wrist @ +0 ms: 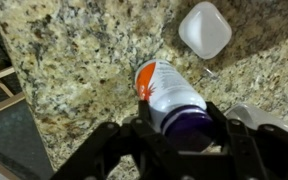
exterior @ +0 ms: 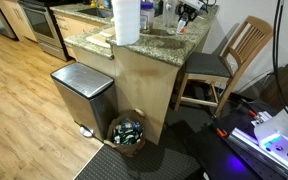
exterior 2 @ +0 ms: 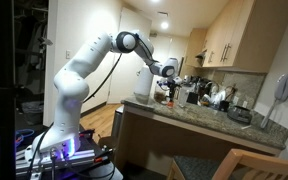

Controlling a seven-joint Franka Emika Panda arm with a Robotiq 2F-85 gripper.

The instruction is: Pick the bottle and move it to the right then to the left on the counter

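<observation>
Over the speckled beige-grey granite counter, in the wrist view, the gripper came in from 6 o'clock. Its dark fingers were clamped on the purple end of the bottle. The bottle was a slim, smooth cylinder with a white body and a purple cap. Its long axis ran from the fingers toward 11 o'clock, with the cap nearest the wrist. Whether it touched the stone could not be told. A white rounded-square container lay apart at 1 o'clock, so it seemed a sideways carry would need to clear it.

In an exterior view, the white arm reached toward 3 o'clock, with the gripper low over the cluttered counter. The bottle was visible as a small shape there.

In an exterior view, the counter's rounded edge sat over a tan wooden base. A tall paper towel roll stood at 12 o'clock, and a steel trash bin stood on the floor below.
</observation>
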